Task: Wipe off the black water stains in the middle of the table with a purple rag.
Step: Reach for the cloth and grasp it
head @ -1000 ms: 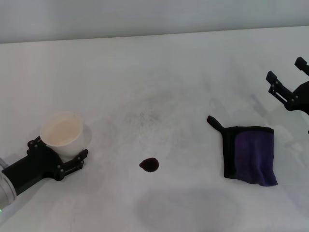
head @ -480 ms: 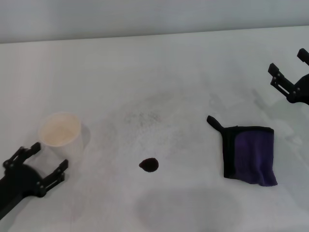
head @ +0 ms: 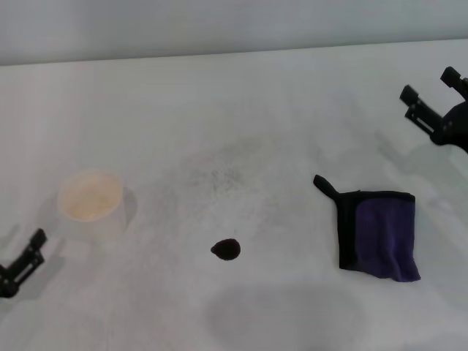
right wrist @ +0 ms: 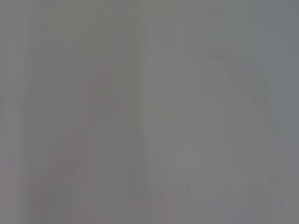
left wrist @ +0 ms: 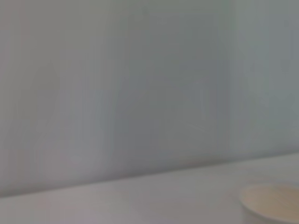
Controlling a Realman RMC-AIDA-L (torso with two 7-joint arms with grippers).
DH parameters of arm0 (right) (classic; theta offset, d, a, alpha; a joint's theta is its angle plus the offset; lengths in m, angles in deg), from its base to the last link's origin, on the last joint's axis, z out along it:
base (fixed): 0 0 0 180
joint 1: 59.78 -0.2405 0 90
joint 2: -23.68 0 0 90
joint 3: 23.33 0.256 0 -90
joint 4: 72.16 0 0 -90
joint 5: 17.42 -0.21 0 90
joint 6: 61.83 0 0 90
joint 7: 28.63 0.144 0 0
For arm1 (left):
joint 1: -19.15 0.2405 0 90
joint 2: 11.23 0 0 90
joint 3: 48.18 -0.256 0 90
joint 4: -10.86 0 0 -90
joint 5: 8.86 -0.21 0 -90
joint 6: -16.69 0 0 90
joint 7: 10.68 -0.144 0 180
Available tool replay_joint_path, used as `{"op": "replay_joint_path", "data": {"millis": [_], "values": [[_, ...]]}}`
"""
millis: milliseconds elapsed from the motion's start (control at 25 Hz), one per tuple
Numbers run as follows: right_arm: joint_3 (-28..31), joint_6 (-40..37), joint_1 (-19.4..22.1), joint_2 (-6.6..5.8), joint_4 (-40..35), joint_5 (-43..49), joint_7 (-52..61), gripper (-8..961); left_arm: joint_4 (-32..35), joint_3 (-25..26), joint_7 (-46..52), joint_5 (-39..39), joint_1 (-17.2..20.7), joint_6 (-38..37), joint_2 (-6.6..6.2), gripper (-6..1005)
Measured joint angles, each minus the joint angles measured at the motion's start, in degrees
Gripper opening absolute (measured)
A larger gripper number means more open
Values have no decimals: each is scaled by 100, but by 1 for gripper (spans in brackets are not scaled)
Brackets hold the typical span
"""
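Note:
The purple rag [head: 379,235] lies flat on the white table [head: 241,95] at the right, its black loop tab pointing toward the middle. The black water stain [head: 226,249] is a small dark blot near the table's middle front, left of the rag. My right gripper [head: 431,101] is open and empty at the right edge, beyond the rag and apart from it. My left gripper [head: 20,265] is at the lower left edge, mostly out of frame, with only one finger showing. The right wrist view shows nothing distinct.
A white paper cup [head: 91,205] stands upright at the left, just beyond my left gripper and apart from it; its rim also shows in the left wrist view [left wrist: 271,201]. Faint grey speckled smudges [head: 219,175] lie behind the stain.
My left gripper has let go of the cup and pulled back toward the lower left edge. My right gripper has shifted slightly up at the right edge. Cup, rag and stain have not moved.

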State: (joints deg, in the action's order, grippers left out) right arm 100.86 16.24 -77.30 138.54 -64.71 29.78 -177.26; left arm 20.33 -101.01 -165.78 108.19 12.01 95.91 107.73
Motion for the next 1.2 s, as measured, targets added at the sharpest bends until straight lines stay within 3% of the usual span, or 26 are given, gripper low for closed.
{"op": "replay_joint_path", "data": {"millis": [200,240,400,600,720,840,1080,1200], "values": [[-247,-221,-19,-153,381,112,2468,841,51,9,-122,515,8,-27,0,850],[-247,-221,-19,-153,381,112,2468,841,54,10,-159,638,8,-37,0,850],[-471,-461,-17,-378,909,585,4605,842,152,10,-260,971,13,-41,-9,849],[-518,-528,-104,-695,1715,2095,6852,842,333,19,-276,1048,12,-73,-39,847],[-518,-615,-111,-766,2688,3536,8219,842,425,21,-317,1052,-10,-139,-43,847],[-520,-590,-103,-650,3859,5016,9404,841,439,129,-393,1049,-69,-185,-57,846],[-539,-123,-81,-114,6094,7497,11464,841,467,558,-518,1056,-102,-218,-44,846],[-918,188,-127,-11,6884,8304,12302,842,574,614,-525,1060,-104,-241,-43,845]]}}
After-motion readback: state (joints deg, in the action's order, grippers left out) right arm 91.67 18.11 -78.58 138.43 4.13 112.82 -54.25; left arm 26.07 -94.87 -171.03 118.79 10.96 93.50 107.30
